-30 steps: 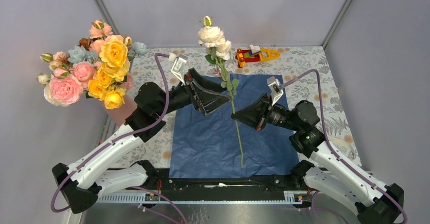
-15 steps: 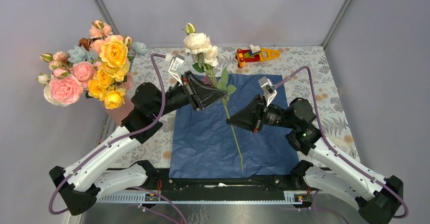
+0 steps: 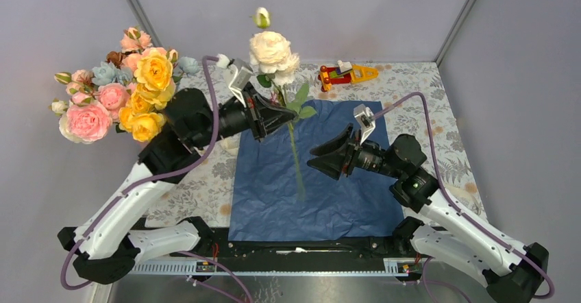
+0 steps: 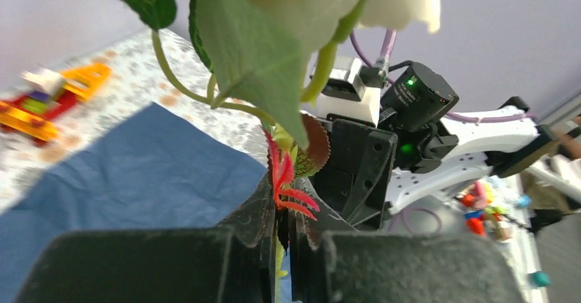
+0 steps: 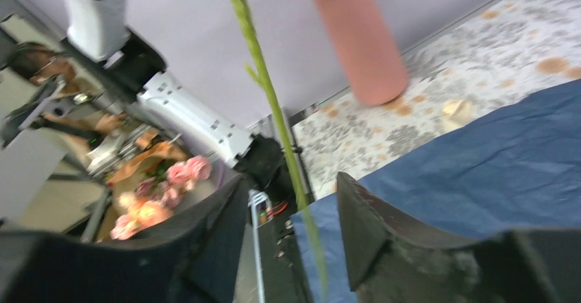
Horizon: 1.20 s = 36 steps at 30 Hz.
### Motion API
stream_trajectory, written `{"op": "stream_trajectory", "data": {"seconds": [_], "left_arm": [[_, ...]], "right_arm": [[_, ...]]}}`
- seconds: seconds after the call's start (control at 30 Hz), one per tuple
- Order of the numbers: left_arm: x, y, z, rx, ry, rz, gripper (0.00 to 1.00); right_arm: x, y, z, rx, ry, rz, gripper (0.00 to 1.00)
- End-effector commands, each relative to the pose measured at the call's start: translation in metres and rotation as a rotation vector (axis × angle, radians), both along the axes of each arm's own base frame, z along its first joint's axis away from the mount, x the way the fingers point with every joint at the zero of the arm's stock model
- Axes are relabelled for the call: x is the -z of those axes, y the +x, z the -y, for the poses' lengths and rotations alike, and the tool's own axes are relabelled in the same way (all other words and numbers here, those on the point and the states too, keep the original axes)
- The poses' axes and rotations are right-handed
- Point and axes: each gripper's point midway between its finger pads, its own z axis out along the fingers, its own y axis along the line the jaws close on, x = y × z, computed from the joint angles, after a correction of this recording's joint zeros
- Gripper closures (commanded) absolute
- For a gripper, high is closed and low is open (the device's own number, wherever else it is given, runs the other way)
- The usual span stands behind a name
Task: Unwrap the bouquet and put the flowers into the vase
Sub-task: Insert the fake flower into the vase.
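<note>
The cream rose stem (image 3: 295,153) hangs upright above the blue paper (image 3: 342,193). It carries one large open bloom (image 3: 269,48) with a smaller one against it, one closed bud (image 3: 261,17) on top and a few green leaves. The left gripper (image 3: 291,113) is clamped on the stem just under the leaves. Lower down, the right gripper (image 5: 288,234) stands with its jaws apart just to the right of the thin green stem, not touching it. One salmon vase (image 5: 360,42) stands at the table's (image 3: 438,111) left edge, holding more than ten pink, yellow and dusty-blue blooms (image 3: 130,90). One red-and-yellow toy (image 3: 346,75) lies at the far edge.
</note>
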Motion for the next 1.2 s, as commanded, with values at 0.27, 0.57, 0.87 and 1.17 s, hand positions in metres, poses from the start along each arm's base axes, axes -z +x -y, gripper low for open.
{"op": "stream_trajectory", "data": {"seconds": [0.27, 0.57, 0.87, 1.17], "left_arm": [[0.032, 0.025, -0.099, -0.241, 0.675, 0.354, 1.0], [0.08, 0.082, -0.166, -0.593, 1.073, 0.43, 1.0], [0.014, 0.113, -0.16, -0.775, 0.974, 0.604, 1.0], [-0.037, 0.12, -0.179, -0.883, 0.934, 0.67, 1.0]], "right_arm": [[0.009, 0.039, 0.029, 0.31, -0.045, 0.027, 0.15], [0.016, 0.044, 0.028, 0.325, -0.033, 0.02, 0.14], [0.024, 0.044, 0.024, 0.312, -0.028, 0.009, 0.14], [0.034, 0.042, 0.027, 0.315, -0.034, 0.012, 0.13]]}}
